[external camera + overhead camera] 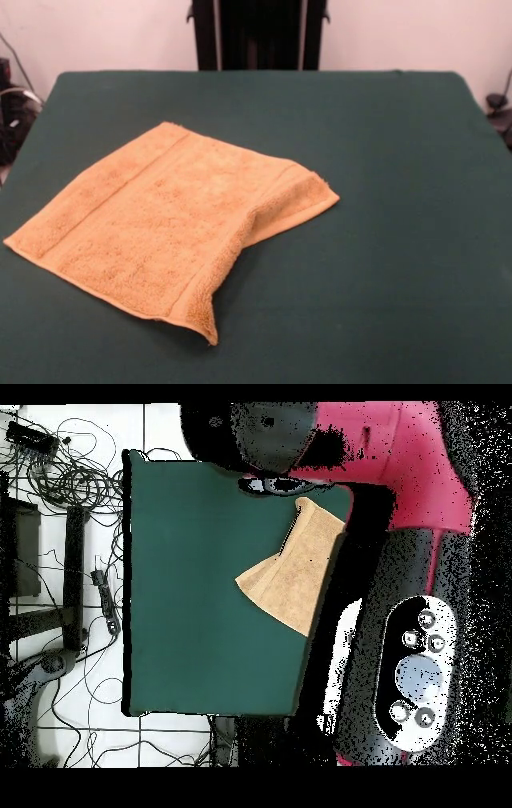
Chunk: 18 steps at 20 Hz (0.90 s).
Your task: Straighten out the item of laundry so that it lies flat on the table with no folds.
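The small golden-orange terry-cloth towel [164, 228] is lying on the large dark green felt-covered table [384, 144], toward its left half in the front view; its right portion is sitting doubled over along a raised crease, so unfolding is probably remaining; the gripper is showing only in the overhead view, so its state cannot be told, and the towel lies below it.
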Each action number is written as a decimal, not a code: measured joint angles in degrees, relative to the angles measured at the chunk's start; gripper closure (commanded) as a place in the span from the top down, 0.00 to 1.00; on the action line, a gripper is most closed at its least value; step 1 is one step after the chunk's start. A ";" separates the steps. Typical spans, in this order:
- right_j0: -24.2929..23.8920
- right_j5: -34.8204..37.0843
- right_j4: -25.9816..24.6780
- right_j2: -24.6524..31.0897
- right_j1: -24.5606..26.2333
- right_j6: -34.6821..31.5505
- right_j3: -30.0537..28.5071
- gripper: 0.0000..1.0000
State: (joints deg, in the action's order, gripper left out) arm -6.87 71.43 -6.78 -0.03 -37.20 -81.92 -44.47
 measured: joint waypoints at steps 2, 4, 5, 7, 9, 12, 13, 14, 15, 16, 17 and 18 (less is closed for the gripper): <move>0.44 -0.06 0.14 -0.10 -0.08 -0.08 -0.09 1.00; 1.13 -0.09 0.32 -0.20 -0.27 -0.30 -0.29 1.00; 1.57 -0.09 0.42 -0.23 -0.40 -0.46 -0.43 1.00; 2.25 -0.18 0.51 -0.28 -0.65 -0.61 -0.69 1.00; 2.67 -0.34 0.56 -0.35 -0.76 -0.61 -0.85 1.00; 3.43 -1.05 0.73 -0.52 -0.85 -0.65 -1.31 1.00; 3.54 -1.23 0.77 -0.55 -0.84 -0.65 -1.39 1.00; 3.80 -1.62 0.87 -0.66 -0.85 -0.69 -1.56 1.00; 4.13 -1.82 0.86 -0.84 -0.83 -0.69 -1.66 1.00; 4.30 -1.82 0.86 -0.93 -0.80 -0.69 -1.66 1.00; 4.46 -1.81 0.86 -1.03 -0.78 -0.70 -1.67 1.00; 4.69 -1.81 0.92 -1.15 -0.74 -0.70 -1.67 1.00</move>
State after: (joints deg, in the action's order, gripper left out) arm -2.18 69.62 -5.87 -1.19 -37.94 -82.62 -46.14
